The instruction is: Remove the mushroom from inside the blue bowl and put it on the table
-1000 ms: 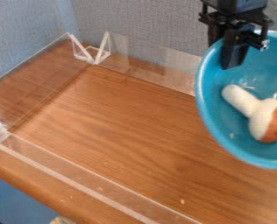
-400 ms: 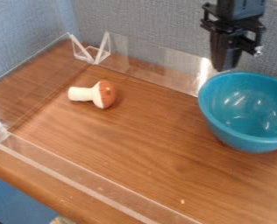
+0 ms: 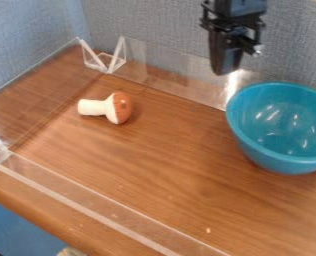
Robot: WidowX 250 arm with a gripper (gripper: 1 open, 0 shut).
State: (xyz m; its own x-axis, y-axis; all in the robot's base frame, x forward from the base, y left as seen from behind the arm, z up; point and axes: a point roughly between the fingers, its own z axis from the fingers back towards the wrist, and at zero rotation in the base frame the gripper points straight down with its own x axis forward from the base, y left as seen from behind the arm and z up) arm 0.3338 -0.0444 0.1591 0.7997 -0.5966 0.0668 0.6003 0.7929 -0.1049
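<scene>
The mushroom (image 3: 107,107) lies on its side on the table (image 3: 161,160), left of centre, its cream stem pointing left and its orange-brown cap to the right. The blue bowl (image 3: 284,125) sits upright at the right edge with nothing inside it. My gripper (image 3: 229,62) hangs above the back of the table, just left of the bowl's far rim, its dark fingers pressed together and holding nothing. It is well apart from the mushroom.
Low clear acrylic walls (image 3: 67,195) run along the table's edges, with clear brackets (image 3: 107,55) at the back left corner. A blue-grey backdrop stands behind the table.
The bowl went from tilted with the mushroom inside to upright with nothing in it. The mushroom now lies on the table. My gripper has shut and shifted left.
</scene>
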